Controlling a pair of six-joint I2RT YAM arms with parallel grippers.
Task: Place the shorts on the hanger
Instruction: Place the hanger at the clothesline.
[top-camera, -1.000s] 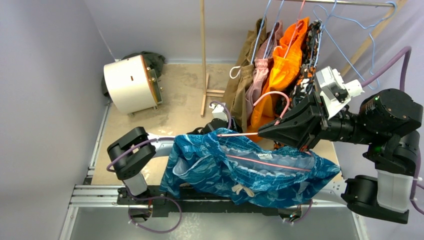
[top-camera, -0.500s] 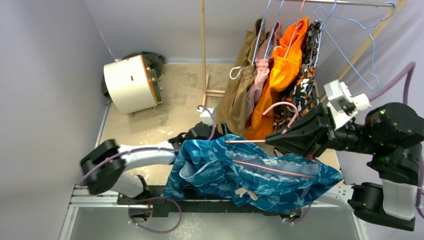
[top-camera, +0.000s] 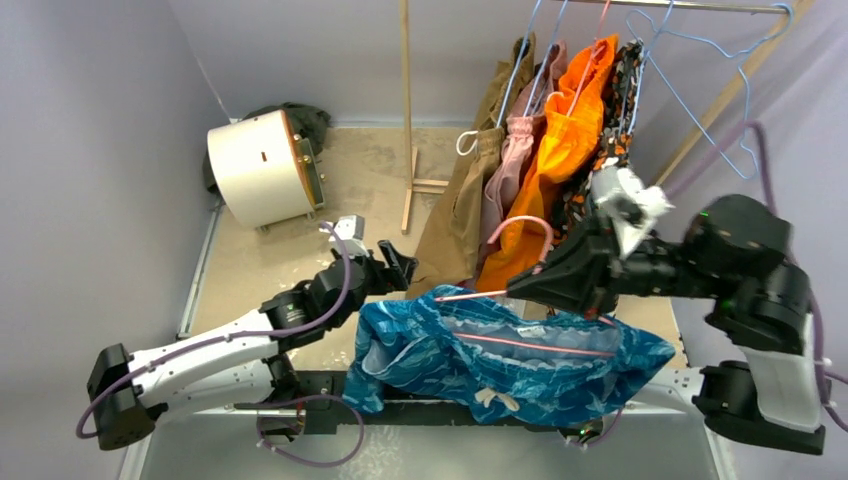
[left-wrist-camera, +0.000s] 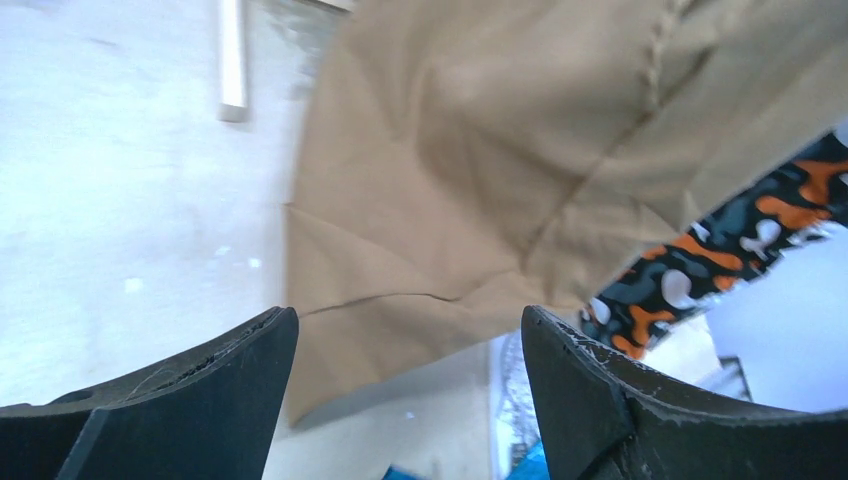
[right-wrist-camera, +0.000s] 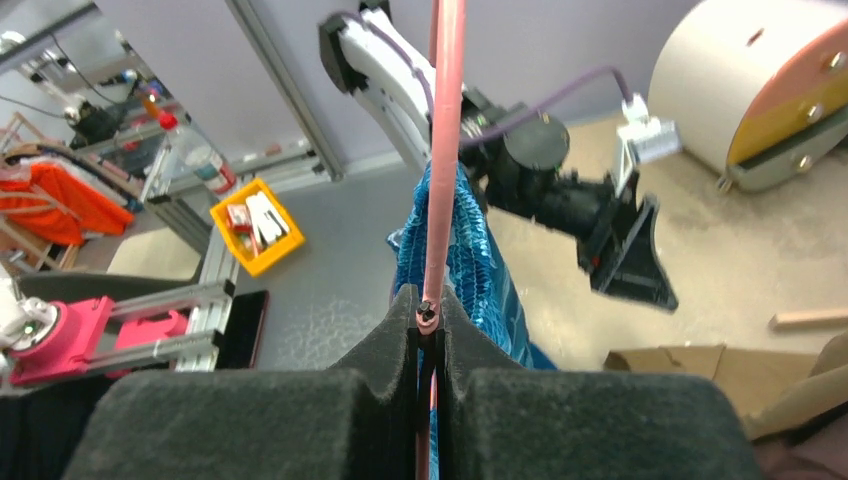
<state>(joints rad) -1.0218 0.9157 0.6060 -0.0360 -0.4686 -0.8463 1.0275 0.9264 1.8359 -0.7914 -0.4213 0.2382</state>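
The blue-and-teal shorts (top-camera: 500, 365) hang draped over the pink hanger (top-camera: 540, 345) above the table's near edge, with the white drawstring at the front. The hook curves up toward the rack. My right gripper (top-camera: 522, 285) is shut on the hanger's wire near its neck. In the right wrist view the pink hanger (right-wrist-camera: 445, 150) runs up from the right gripper (right-wrist-camera: 428, 312), with the shorts (right-wrist-camera: 480, 270) below it. My left gripper (top-camera: 392, 265) is open and empty, just left of the shorts and apart from them. Its view shows the left gripper (left-wrist-camera: 408, 320) facing brown cloth.
A white drum (top-camera: 255, 165) lies at the back left. A wooden post (top-camera: 406, 100) stands mid-back. Brown shorts (top-camera: 470, 200), orange shorts (top-camera: 565, 140) and a black patterned garment (left-wrist-camera: 700, 290) hang from the rack, the orange shorts on a pink hanger and the others on light blue ones (top-camera: 700, 80).
My left gripper has opened, let go of the shorts and pulled back to the left. My right gripper has moved down with the hanger and shorts.
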